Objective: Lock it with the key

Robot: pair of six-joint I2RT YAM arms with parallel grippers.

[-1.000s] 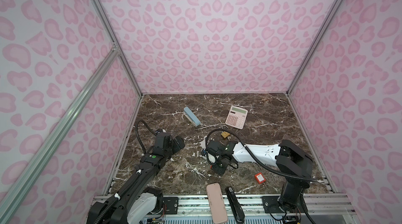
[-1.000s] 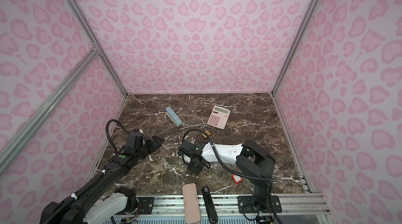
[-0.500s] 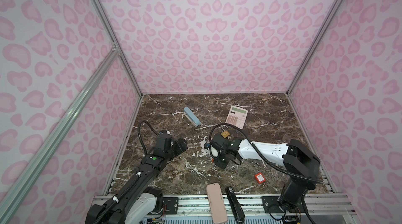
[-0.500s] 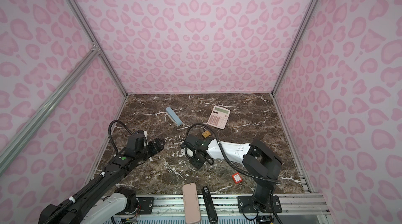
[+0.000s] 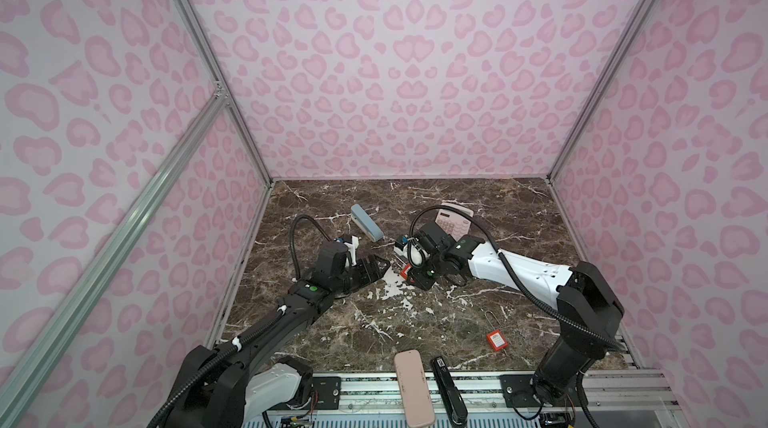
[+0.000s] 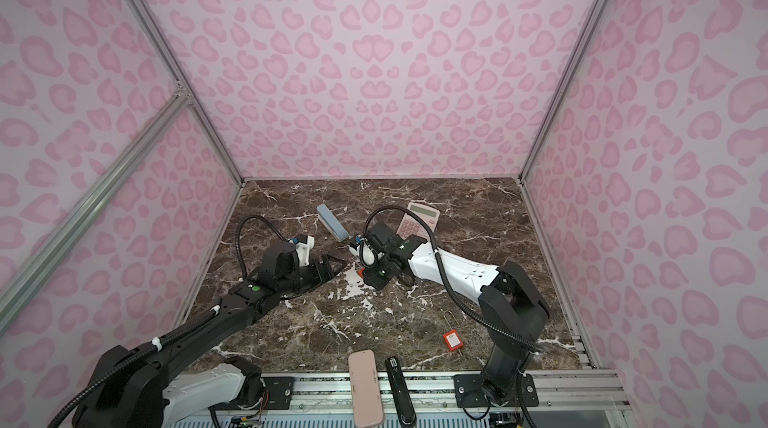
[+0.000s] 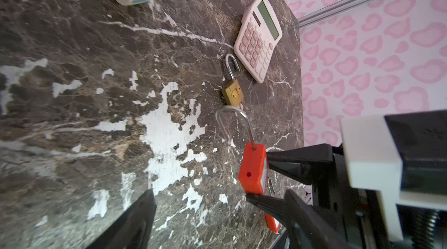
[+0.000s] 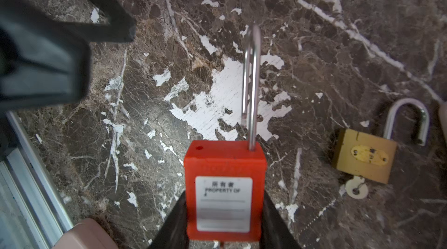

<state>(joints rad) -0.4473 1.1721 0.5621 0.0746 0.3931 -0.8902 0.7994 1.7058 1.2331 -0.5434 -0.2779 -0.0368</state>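
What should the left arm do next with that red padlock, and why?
Probably ease the open left tool onto the shackle and press it home: the right tool grips the red padlock, and the shackle's free end hangs clear of its hole.

On the red padlock (image 8: pixel 223 163) I see a matt plastic body, a glossy label (image 8: pixel 223 203) and a bright polished metal shackle (image 8: pixel 253 85). The brass padlock (image 8: pixel 365 155) looks dull and scuffed, and the marble-patterned tabletop (image 8: pixel 338 42) looks smooth.

The left gripper (image 5: pixel 383 270) and right gripper (image 8: pixel 222 218) are moulded in black. Black ribbed cables (image 5: pixel 296 238) are looped over arms (image 5: pixel 519 272) shelled partly in white.
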